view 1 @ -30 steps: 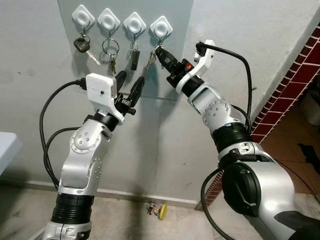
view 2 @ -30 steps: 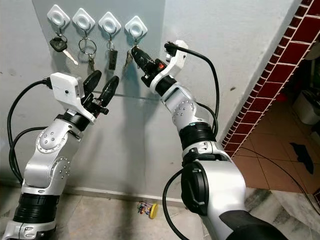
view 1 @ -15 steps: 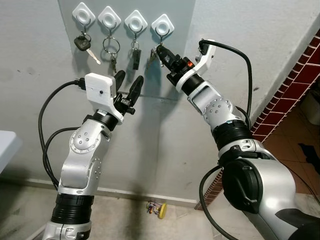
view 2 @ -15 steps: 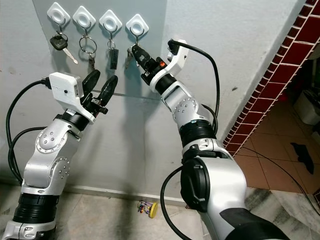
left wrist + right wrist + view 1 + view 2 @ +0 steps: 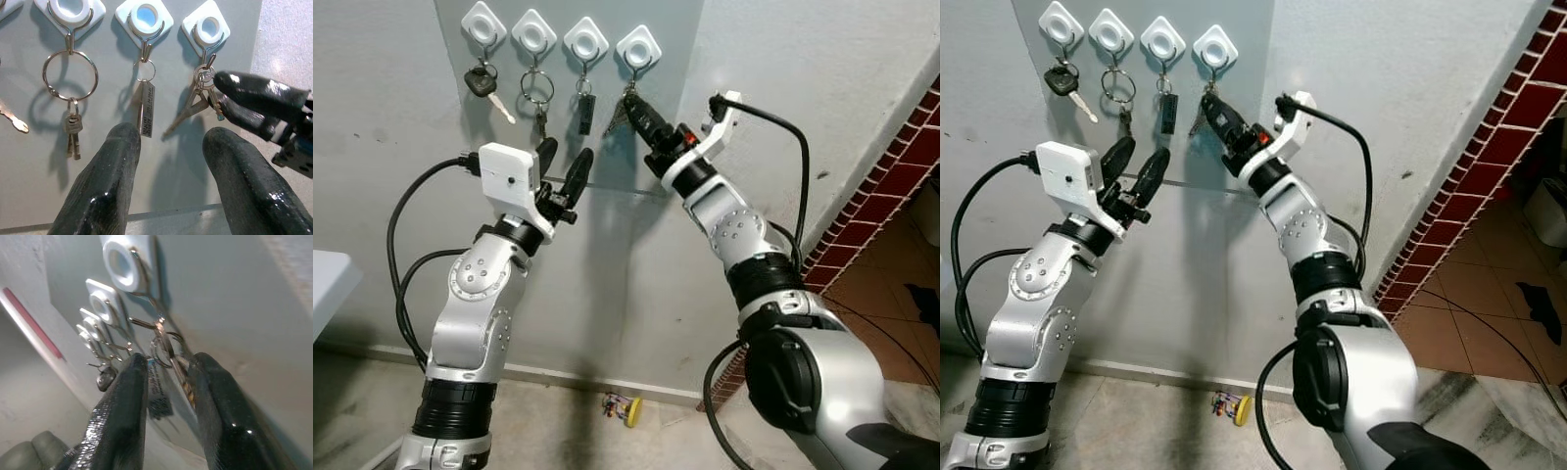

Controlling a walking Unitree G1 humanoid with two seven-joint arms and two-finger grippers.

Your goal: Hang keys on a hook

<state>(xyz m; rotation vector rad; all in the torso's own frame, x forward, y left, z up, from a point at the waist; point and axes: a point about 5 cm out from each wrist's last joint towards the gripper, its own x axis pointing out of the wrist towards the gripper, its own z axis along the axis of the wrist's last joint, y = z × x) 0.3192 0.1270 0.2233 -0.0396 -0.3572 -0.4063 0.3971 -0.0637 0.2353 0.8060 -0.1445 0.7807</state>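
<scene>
Raised to the wall, the right gripper (image 5: 636, 105) sits just under the rightmost hook (image 5: 637, 49) of a row of four white diamond-shaped hooks on a grey panel (image 5: 675, 117). Its two black fingers (image 5: 122, 411) stand a little apart, on either side of the keys (image 5: 198, 95). In the right wrist view the key ring (image 5: 161, 350) and a key blade lie in the gap between the fingers; whether the pads actually press on the metal cannot be told. The ring is looped onto the wire of that hook directly above the fingertips, and the keys dangle from it against the panel, fanned slightly outward.

Lower and to the robot's left of that gripper, the left gripper (image 5: 566, 171) is held up in front of the panel with its fingers (image 5: 105, 186) spread wide, holding nothing and touching nothing. Beyond its fingertips hang the other sets: a small tag on a ring (image 5: 145, 105) on the hook next to the right gripper, then a large ring with small keys (image 5: 71, 100), and at the far left a black-headed key (image 5: 481, 83).

Far below both grippers, a small yellow object (image 5: 622, 408) lies on the floor at the foot of the wall.
</scene>
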